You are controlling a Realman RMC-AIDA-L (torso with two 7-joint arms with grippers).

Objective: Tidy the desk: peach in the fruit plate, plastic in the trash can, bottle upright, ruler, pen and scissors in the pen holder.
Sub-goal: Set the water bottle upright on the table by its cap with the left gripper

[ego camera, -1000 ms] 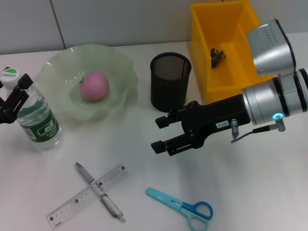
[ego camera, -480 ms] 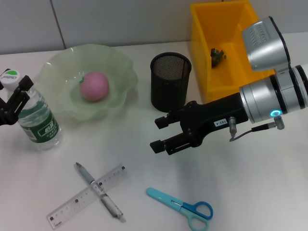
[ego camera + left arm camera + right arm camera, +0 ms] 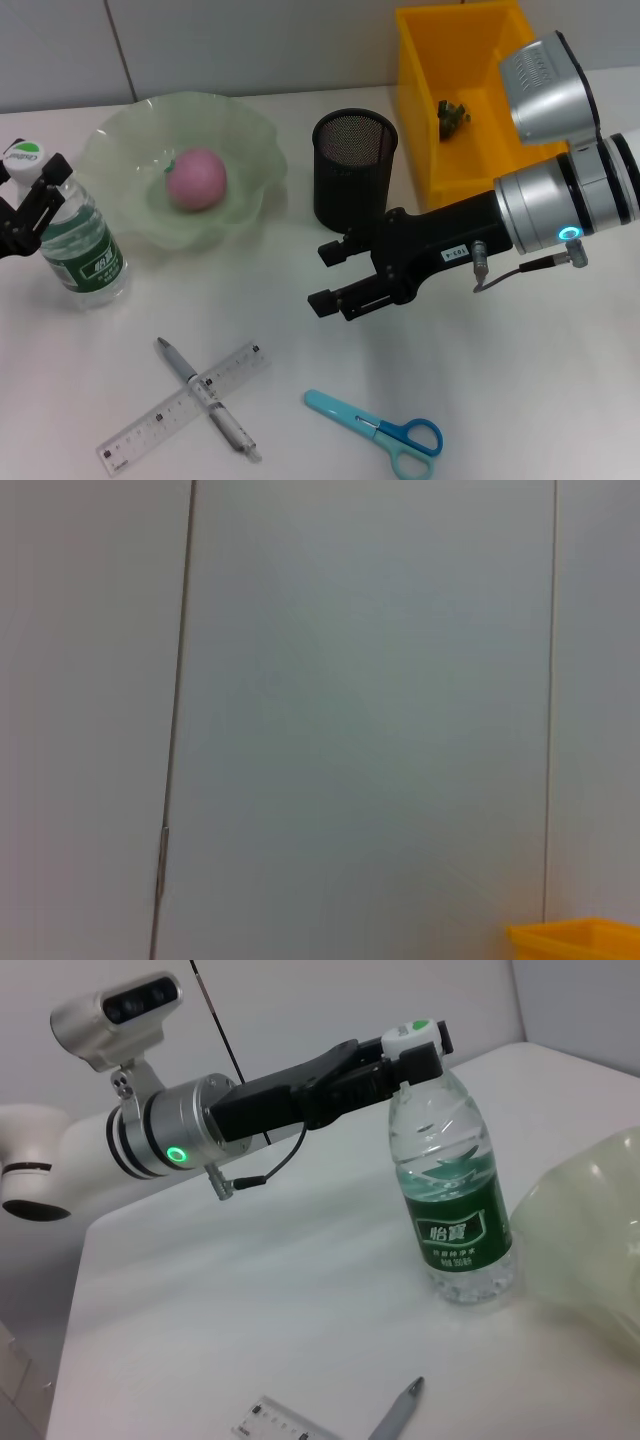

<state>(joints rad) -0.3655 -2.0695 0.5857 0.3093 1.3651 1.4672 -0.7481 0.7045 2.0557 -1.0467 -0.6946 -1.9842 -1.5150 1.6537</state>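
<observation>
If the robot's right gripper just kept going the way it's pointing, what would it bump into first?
The right gripper points toward the robot's left, slightly down, over bare table. Probably nothing at first: the bottle lies farther along that line, as the right wrist view suggests. Its height is hard to judge, so it might touch the table sooner.

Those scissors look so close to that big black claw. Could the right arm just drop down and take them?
Probably yes. The right gripper hovers with jaws open, and the scissors lie flat on bare table, apart from the ruler and pen.
</observation>
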